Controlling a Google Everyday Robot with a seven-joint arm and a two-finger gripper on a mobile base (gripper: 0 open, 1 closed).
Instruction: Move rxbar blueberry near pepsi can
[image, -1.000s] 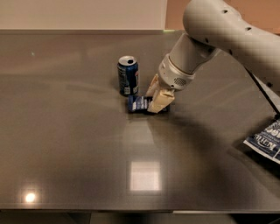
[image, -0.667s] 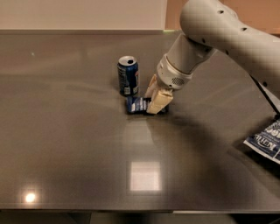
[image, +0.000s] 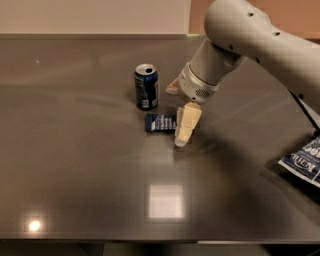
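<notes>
The pepsi can (image: 146, 86) stands upright on the dark table, blue with a silver top. The rxbar blueberry (image: 160, 122) lies flat on the table just in front and to the right of the can, about a finger's width from it. My gripper (image: 176, 116) is open over the bar's right end. The near finger (image: 187, 125) points down at the table and hides that end. The far finger (image: 173, 87) shows behind, to the right of the can. The bar lies free on the table.
A blue-and-white crinkled bag (image: 306, 159) lies at the table's right edge (image: 300, 220). My arm (image: 250, 35) reaches in from the upper right. A pale wall runs along the table's back edge.
The fingers have spread apart and let go of the bar, which now lies flat on the table by the can. The wrist has risen slightly.
</notes>
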